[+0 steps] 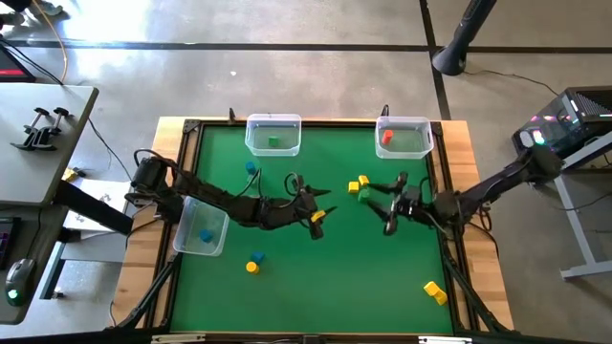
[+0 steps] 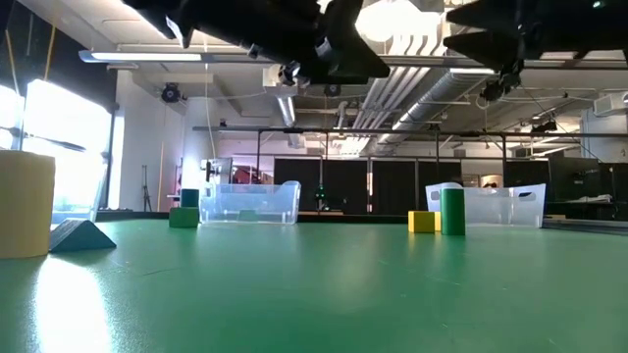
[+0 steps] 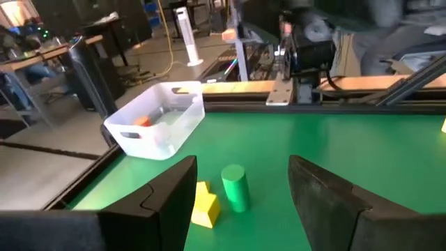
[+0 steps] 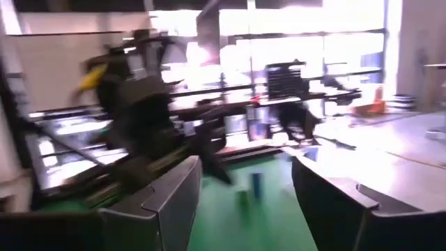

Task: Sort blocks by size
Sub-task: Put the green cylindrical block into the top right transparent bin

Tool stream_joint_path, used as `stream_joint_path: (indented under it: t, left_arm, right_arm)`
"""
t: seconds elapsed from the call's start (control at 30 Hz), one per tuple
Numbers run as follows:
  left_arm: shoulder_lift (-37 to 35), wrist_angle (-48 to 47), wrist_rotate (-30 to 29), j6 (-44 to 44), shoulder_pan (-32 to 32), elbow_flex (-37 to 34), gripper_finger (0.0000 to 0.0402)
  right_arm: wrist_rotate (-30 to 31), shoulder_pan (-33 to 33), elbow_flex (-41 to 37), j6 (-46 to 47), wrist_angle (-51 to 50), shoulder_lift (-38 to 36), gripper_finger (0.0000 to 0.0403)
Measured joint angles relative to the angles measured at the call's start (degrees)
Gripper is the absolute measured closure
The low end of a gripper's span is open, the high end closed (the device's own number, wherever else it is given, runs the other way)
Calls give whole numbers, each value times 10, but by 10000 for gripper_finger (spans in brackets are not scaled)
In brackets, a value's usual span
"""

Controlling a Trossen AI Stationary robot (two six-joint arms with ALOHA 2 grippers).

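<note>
Both end effectors hang above the middle of the green surface (image 1: 316,277), holding nothing. In its wrist view, the left end effector (image 1: 316,218) has its two dark fingers (image 3: 171,202) spread apart. So has the right end effector (image 1: 390,212).

I will use the small green cylinder block (image 3: 235,187) as my landmark. It stands upright, so its long side points straight up. Touching it, or nearly, is a small yellow cube block (image 3: 204,206), which sits flat and has no long side. Both lie between the two end effectors, a bit nearer the right one.

Farther out, past the cylinder, is a clear plastic bin (image 1: 404,137) with a red block (image 1: 387,137) inside. Another clear plastic bin (image 1: 273,134) holds a green block (image 1: 273,141). Well away from the cylinder, a third clear bin (image 1: 202,232) lies at the left edge, near a blue-and-yellow pair of blocks (image 1: 254,263). Two more yellow blocks sit by the right corner.

The blocks look hard, light and smooth. I think a squeeze on two flat sides, or across the cylinder's round middle, would hold best. It might tip if bumped.
</note>
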Motion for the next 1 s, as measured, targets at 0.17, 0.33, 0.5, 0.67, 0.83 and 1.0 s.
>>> stream_joint_path:
  t: [0.17,0.33,0.5,0.67,0.83,1.0]
  left_arm:
    - [0,-3,-1,-5,7,0,191]
    - [0,-7,-1,-5,7,0,191]
    - [0,-14,-1,-5,7,0,191]
    - [0,-15,-1,-5,7,0,191]
    - [0,-18,-1,-5,7,0,191]
    - [0,-25,-1,-9,7,0,191]
  right_arm:
    - [40,-84,0,42,-83,-61,179]
    - [37,-172,13,97,-263,-124,179]
    - [-78,-263,96,205,-572,-138,179]
    - [-192,-328,163,222,-734,-107,179]
    - [-331,-367,204,184,-815,-58,179]
    - [-403,-375,215,93,-825,-9,179]
